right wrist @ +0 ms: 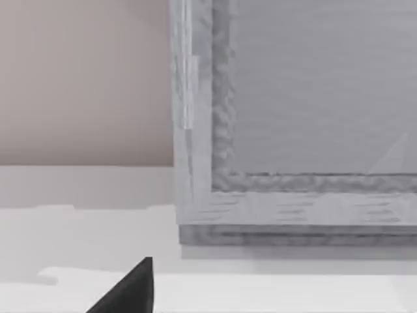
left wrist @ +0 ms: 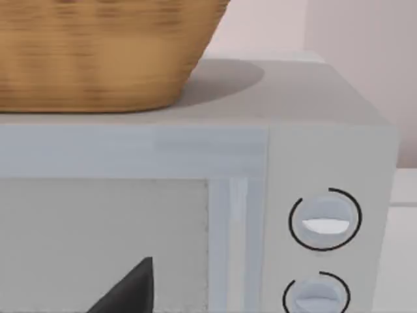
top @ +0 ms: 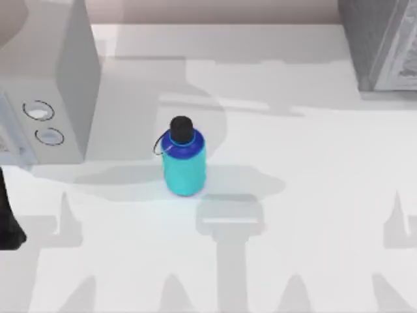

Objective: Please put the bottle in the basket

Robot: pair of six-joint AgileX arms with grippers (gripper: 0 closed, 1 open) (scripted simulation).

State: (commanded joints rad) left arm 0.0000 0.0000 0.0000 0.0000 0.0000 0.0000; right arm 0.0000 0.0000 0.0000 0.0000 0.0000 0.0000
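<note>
I saw bottle upright mid-frame on bench, basket atop microwave upper left, couldn't tell either arm's jaws' state.

Bright even light, soft grey shadows on table (slight blur)

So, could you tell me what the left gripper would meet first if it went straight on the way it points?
Probably the microwave: its front door panel faces the left wrist view, with the basket on top, above that line. Depth is unclear.
</note>
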